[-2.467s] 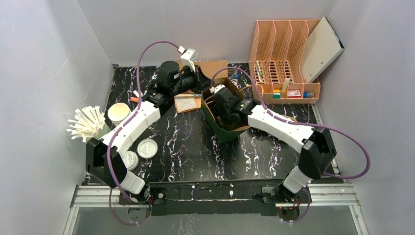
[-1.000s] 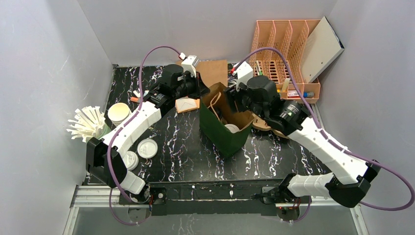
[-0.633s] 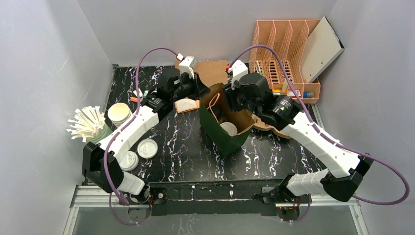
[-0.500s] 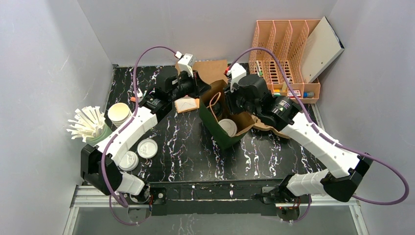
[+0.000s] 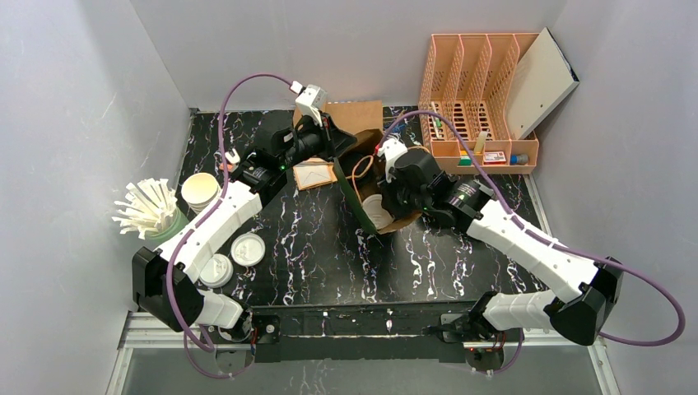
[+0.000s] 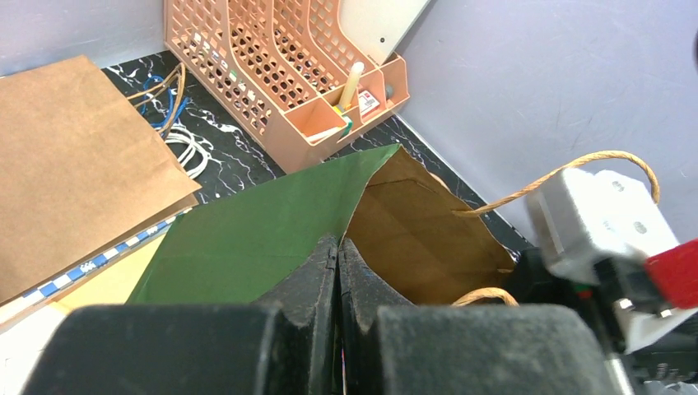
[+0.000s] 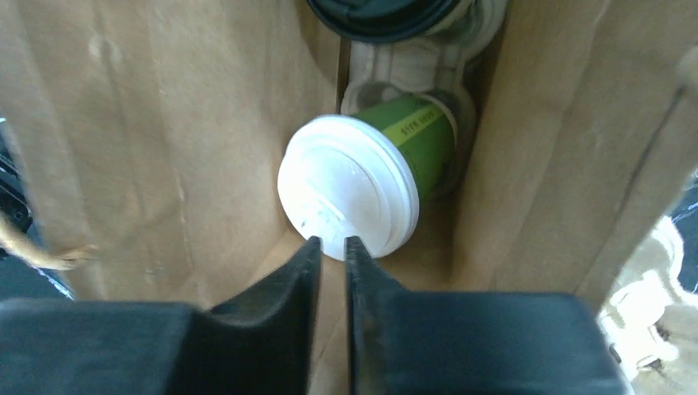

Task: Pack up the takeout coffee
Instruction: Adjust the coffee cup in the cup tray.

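**Top, left-wrist and right-wrist views of the bagging stage.** The left end effector (image 6: 337, 251) is clamped flat on the upper rim of the green paper bag with brown lining and twine handles (image 6: 247, 234). The bag stands tilted on the black marbled table (image 5: 329, 247), and its mouth gapes. The right end effector (image 7: 331, 247) is inside the bag mouth, its jaws drawn narrow with only a slit between them. Its tips sit at the near rim of the white plastic lid (image 7: 347, 196); whether the rim is pinched cannot be told. The lid caps the green paper coffee cup (image 7: 426, 140), which lies tilted deep in the bag with its base against a pale moulded pulp carrier (image 7: 395, 66). A dark round lid (image 7: 383, 15) shows at the far end of the carrier. Behind the green bag are a flat brown paper bag (image 6: 74, 148) and a peach perforated file organiser (image 5: 477, 90). A loose white lid (image 5: 248, 248) lies near the left arm
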You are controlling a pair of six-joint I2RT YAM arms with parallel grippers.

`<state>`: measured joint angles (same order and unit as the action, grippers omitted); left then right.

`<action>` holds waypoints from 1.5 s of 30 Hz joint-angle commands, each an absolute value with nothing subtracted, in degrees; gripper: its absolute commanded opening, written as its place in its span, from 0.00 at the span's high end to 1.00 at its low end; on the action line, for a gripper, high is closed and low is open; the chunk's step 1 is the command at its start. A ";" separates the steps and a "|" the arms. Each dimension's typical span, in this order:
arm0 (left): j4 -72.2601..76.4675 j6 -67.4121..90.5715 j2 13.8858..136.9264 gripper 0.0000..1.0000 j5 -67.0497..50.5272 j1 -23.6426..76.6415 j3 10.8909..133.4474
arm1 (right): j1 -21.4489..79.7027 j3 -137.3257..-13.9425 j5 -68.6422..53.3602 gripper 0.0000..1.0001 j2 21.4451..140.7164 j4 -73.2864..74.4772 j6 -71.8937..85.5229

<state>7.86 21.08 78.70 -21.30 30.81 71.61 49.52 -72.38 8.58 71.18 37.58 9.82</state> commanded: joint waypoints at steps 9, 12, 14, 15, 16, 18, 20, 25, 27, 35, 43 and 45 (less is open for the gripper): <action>11.25 21.96 76.42 1.00 -24.30 30.58 71.52 | 49.71 -72.35 12.08 0.44 74.92 36.58 8.30; 11.25 22.14 76.60 1.00 -24.83 30.59 71.40 | 49.71 -73.48 13.09 0.46 77.13 37.09 7.75; 11.25 22.23 76.72 1.00 -25.03 30.59 71.45 | 49.68 -74.40 13.89 0.46 78.69 37.78 7.82; 11.25 22.31 76.77 1.00 -25.16 30.59 71.38 | 49.73 -74.82 14.23 0.44 79.19 37.87 7.89; 11.23 22.39 76.84 1.00 -25.43 30.59 71.26 | 49.67 -75.04 14.46 0.43 79.56 37.77 7.89; 11.35 22.66 76.95 1.00 -25.80 30.59 71.07 | 49.74 -74.84 14.65 0.39 79.66 37.02 7.90; 11.63 22.91 76.91 1.00 -26.05 30.59 70.86 | 49.80 -74.48 14.93 0.34 79.75 36.83 7.98; 11.78 23.49 77.23 1.00 -27.05 30.59 70.67 | 49.76 -73.42 15.59 0.30 80.25 37.97 8.69; 11.78 23.72 77.34 1.00 -27.30 30.59 70.45 | 49.82 -72.82 15.39 0.28 80.00 37.45 8.75; 11.61 23.97 77.67 1.00 -27.26 30.59 70.11 | 50.88 -73.32 16.01 0.06 81.62 37.56 9.29; 11.04 23.99 77.93 1.00 -26.99 30.59 70.20 | 53.87 -75.50 23.91 0.02 86.93 39.81 12.29; 10.90 23.99 77.96 1.00 -26.92 30.59 70.14 | 53.88 -75.14 25.02 0.02 87.62 39.31 12.78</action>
